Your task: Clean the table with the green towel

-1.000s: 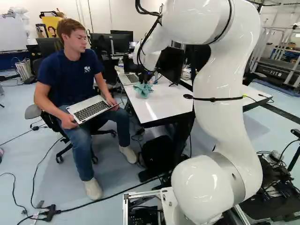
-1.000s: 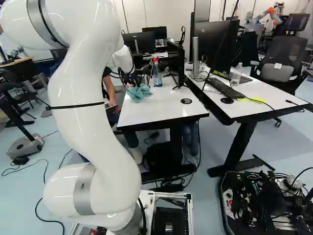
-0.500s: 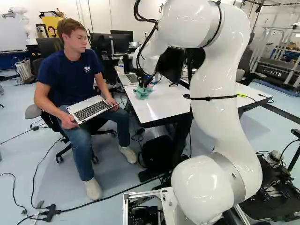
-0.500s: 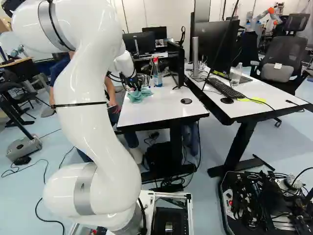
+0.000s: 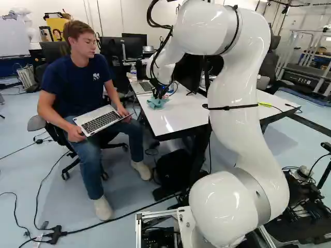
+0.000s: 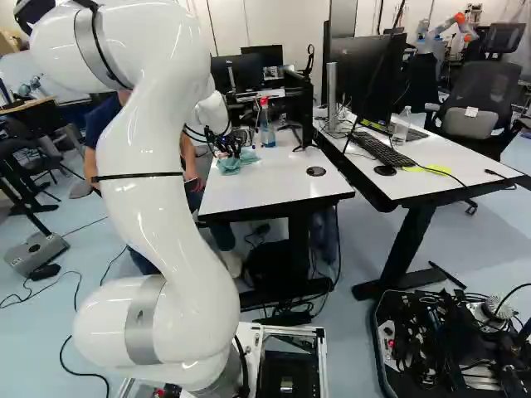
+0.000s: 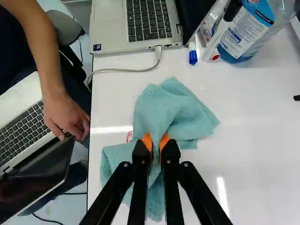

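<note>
Towel point(image 7: 161, 110) of crumpled teal weave touches glossy desk point(image 7: 262, 150), clamped in the hand point(image 5: 157, 96); laptop point(image 7: 110, 28) at its twelve o'clock.

My way is open over the white tabletop point(image 7: 258, 145) away from the seated person point(image 5: 77, 82); ahead, an open laptop point(image 7: 110, 28), marker point(image 7: 192, 55) and blue bottle point(image 7: 246, 37) block me.

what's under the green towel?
White tabletop all around the towel; a red mark shows at its edge. Whatever lies beneath, including any more red, is covered.
</note>
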{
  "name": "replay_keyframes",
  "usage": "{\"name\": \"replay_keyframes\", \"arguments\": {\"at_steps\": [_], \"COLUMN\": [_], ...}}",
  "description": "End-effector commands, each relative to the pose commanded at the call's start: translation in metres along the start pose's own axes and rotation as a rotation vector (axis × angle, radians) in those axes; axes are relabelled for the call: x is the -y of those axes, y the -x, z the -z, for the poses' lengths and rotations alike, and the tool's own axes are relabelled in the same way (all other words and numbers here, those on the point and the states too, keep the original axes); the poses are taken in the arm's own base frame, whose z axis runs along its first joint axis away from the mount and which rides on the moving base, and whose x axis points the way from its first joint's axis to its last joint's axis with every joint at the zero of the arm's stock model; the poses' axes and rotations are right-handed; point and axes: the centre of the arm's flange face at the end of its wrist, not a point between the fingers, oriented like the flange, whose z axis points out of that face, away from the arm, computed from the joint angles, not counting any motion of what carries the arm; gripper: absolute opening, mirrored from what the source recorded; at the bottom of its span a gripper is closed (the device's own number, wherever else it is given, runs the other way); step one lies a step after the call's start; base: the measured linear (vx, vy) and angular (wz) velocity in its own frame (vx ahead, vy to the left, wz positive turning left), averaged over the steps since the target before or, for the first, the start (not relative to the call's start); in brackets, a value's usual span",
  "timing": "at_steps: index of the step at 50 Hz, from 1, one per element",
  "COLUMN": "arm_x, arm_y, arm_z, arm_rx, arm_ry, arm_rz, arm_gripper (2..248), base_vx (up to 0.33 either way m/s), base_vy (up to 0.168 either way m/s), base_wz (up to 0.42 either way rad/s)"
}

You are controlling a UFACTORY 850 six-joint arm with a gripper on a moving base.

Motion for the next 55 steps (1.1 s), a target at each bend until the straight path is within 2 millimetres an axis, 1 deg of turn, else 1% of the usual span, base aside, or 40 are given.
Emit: {"name": "replay_keyframes", "arguments": {"at_steps": [55], "arm_x": [0.0002], "arm_y": [0.0023], "arm_z": [0.0], "arm_rx": [0.026], "arm_ry": [0.0], "arm_rz": [0.0], "arm_gripper": [39], "base_vx": [0.0], "base_vy": [0.0], "base_wz": [0.0]}}
